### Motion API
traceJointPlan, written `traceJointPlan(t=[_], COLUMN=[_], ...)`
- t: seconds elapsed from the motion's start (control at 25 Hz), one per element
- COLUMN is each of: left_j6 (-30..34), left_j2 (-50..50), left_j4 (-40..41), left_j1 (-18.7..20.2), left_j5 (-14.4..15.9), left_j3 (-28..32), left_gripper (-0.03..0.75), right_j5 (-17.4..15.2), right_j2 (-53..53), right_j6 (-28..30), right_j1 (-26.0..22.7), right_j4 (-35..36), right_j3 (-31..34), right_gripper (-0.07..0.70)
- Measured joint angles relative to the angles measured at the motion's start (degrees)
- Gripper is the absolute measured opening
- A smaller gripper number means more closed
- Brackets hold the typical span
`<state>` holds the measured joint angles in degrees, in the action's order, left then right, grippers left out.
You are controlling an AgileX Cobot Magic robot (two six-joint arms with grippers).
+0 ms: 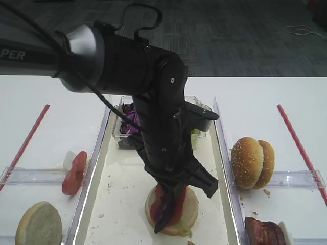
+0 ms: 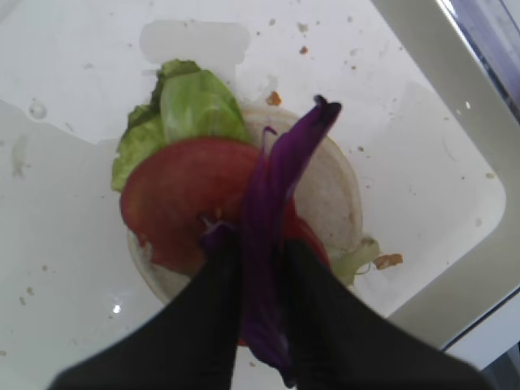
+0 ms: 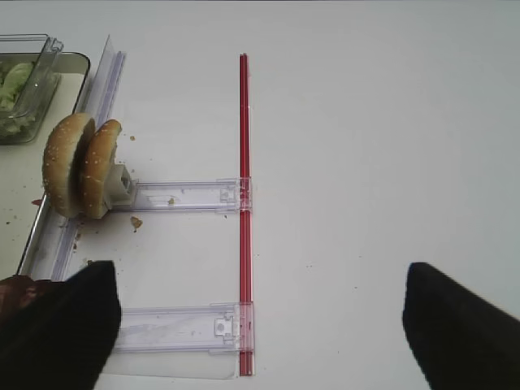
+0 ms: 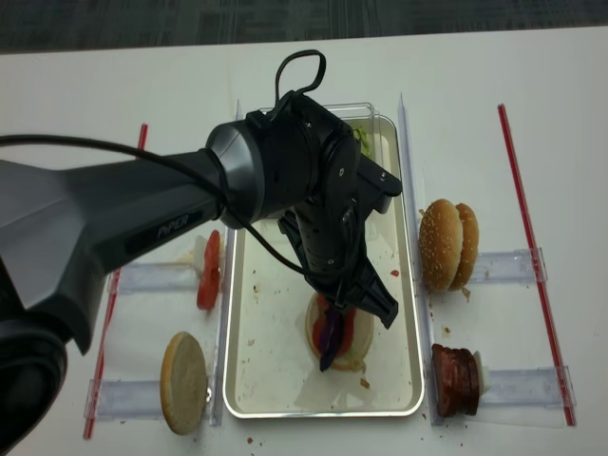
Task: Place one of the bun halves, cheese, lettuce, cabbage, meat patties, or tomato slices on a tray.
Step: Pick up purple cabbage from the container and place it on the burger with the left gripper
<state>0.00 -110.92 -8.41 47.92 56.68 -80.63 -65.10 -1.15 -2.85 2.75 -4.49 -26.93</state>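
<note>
One tray (image 4: 247,380) holds bun half (image 2: 333,191), lettuce (image 2: 191,110), tomato slice (image 2: 183,199), cabbage (image 2: 280,187).

A: Item one, left arm?
B: Black arm, entering from the left edge of both high views, elbow raised, wrist bent steeply downward. Left gripper (image 2: 260,268) points down; its two dark fingers (image 2: 213,301) stand close together with a narrow gap, a purple strip pinched between them.

A: Item two, right arm?
B: Seen only through its own wrist camera. Right gripper (image 3: 260,325): two dark fingers (image 3: 57,333) at the lower corners of that view, spread wide apart, nothing between them, held above the bench (image 3: 366,162).
</note>
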Motion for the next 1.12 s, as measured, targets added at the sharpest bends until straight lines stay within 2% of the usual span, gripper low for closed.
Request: traceJointPlan(t=[0.28,0.44,0.52,0.68,1.12], left_j6=[0.0,0.0,0.0,0.0,-1.75], left_j2=[0.0,0.0,0.0,0.0,0.26], left_j4=[0.0,0.0,0.0,-0.04,-0.26], left_j1=[0.0,0.0,0.0,0.0,0.0], left_j5=[0.0,0.32,0.56,1.42,4.13], left_j3=[0.0,0.0,0.0,0.0,0.0], left_gripper=[0.294,0.419,0.452,0.475,0.476], right_j5=[0.0,0.0,0.0,0.0,0.0], right_j2=[0.0,0.0,0.0,0.0,0.0], right_j6=[0.0,0.0,0.0,0.0,0.16], right_j1=[0.0,0.0,0.0,0.0,0.0], right_j4=[0.0,0.0,0.0,0.0,0.0], right_j3=[0.0,0.0,0.0,0.0,0.0], right_gripper=[0.692,0.692,0.692,0.692,0.692])
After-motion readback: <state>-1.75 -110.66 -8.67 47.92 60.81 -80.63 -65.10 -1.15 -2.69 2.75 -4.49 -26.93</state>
